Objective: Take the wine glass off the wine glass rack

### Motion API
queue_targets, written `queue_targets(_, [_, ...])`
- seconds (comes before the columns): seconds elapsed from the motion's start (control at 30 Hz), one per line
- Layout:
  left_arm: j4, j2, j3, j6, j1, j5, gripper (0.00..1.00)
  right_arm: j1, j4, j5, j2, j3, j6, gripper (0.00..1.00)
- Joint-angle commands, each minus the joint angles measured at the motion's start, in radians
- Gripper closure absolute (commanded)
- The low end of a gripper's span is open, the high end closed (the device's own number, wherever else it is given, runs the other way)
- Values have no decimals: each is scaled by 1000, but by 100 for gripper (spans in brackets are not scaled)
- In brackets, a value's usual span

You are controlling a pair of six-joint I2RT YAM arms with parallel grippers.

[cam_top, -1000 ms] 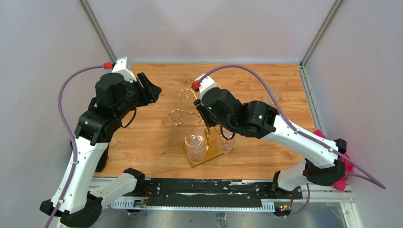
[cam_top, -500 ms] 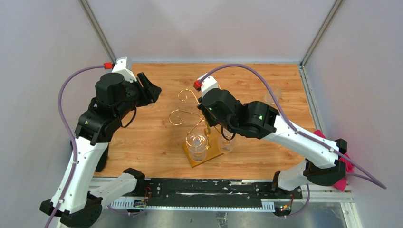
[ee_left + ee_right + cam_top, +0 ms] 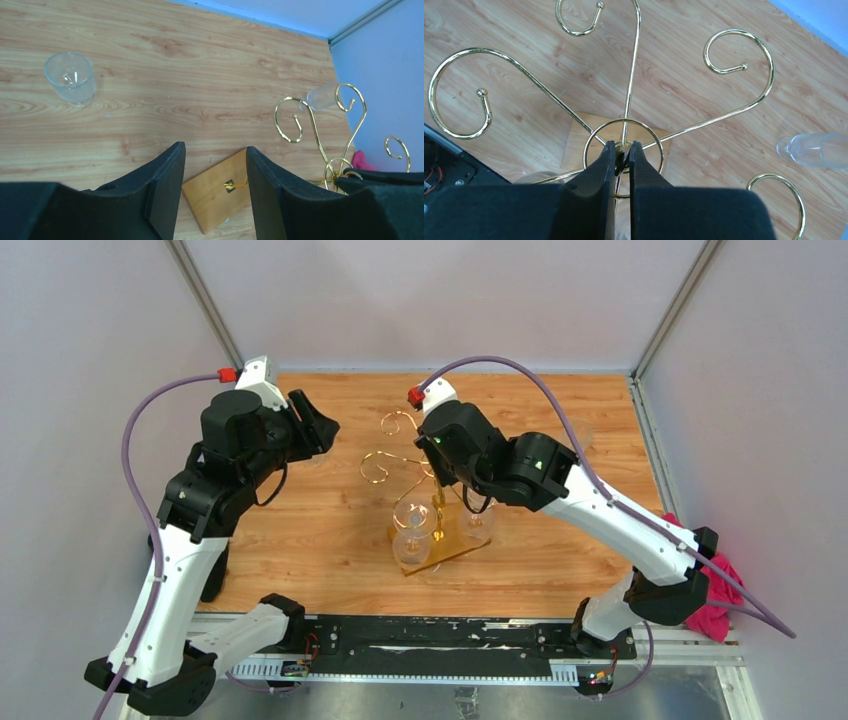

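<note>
The wine glass (image 3: 412, 545) hung upside down on the rack (image 3: 624, 142), low beside the thin pole and over the wooden base (image 3: 215, 192). A second glass (image 3: 477, 523) hung on the other side of the pole.

The glass looked thin and clear, so it was most likely light, smooth and easy to break. A soft hold on the round bowl or the stem would be best. It would probably then have to slide out sideways along its gold arm and not be pulled straight down. The rack looked light too, and it could tip if it was tugged.

The right gripper (image 3: 623, 157) was pinched tight on the very top of the pole, right where the curly arms meet. Only the wrist views showed that pinch, because in the top view the arm hid it. The left gripper (image 3: 214, 155) was about half open and held nothing. It hung a short way from the rack, over the left of the table (image 3: 330, 570).

Only the top view showed both hanging glasses well. The left wrist view showed a small cup (image 3: 70, 77) on the table. The right wrist view showed another clear glass (image 3: 811, 150) off to one side, but it was too blurry to tell how it sat.
</note>
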Motion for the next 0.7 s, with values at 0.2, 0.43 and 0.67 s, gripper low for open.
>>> queue_targets(0.2, [16, 9, 22, 24, -4, -19, 47, -116, 112, -24, 44, 120, -80, 100])
queue_targets(0.43, [15, 8, 18, 30, -4, -27, 47, -207, 134, -88, 102, 190, -105, 100])
queue_targets(0.67, [17, 19, 7, 24, -4, -21, 47, -297, 112, -178, 210, 327, -125, 100])
